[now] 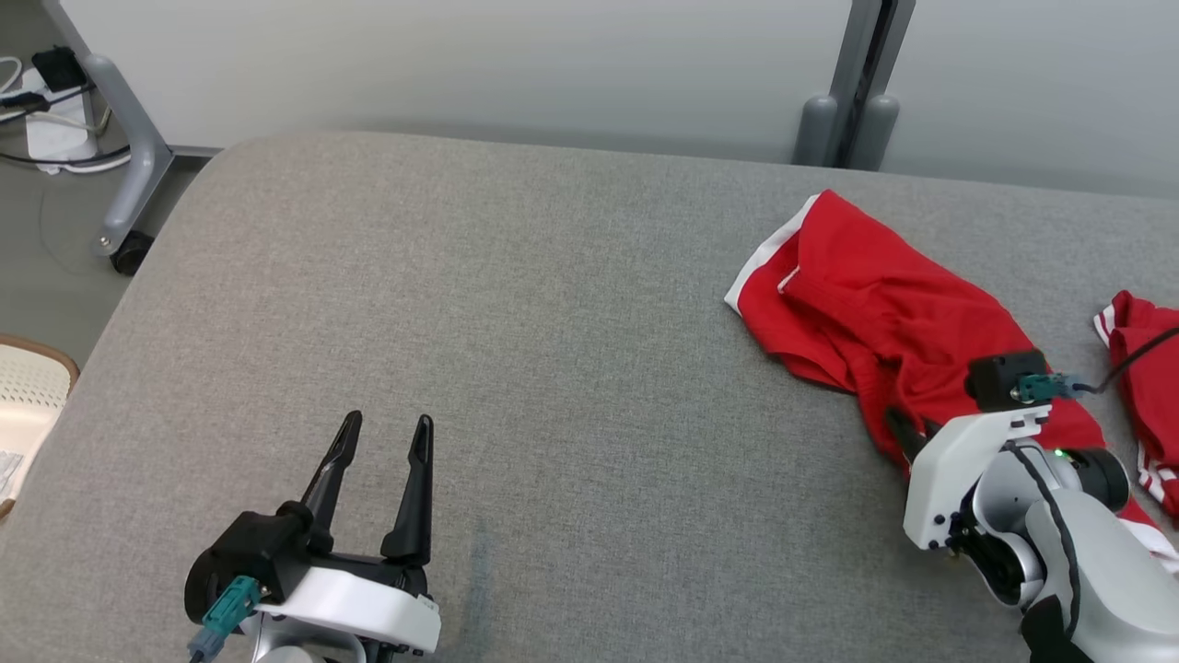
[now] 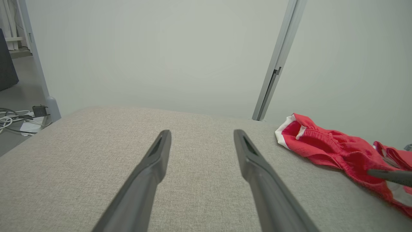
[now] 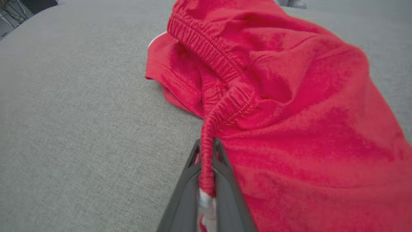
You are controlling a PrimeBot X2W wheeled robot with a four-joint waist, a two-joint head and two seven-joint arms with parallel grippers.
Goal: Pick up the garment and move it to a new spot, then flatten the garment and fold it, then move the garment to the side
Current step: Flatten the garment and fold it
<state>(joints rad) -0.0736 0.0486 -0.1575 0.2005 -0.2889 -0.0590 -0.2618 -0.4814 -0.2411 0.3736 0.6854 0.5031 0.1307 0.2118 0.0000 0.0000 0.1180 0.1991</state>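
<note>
Garment [image 1: 875, 304]: red shorts, crumpled on the grey padded surface [image 1: 553, 368], spreading ahead of the right jaws.
Long axis: runs away from the right jaws, toward the far side.
Right jaws: pinched shut on the elastic waistband [image 3: 210, 135].
Left jaws: spread wide, empty, with the garment well off to their right.
Nearer arm: right.

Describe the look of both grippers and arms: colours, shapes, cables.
Left gripper: two long, tapered dark fingers on a black base, white wrist shell, teal connector. Right gripper: the same dark fingers, white-and-grey arm, teal plug with black cable, small green light.
</note>
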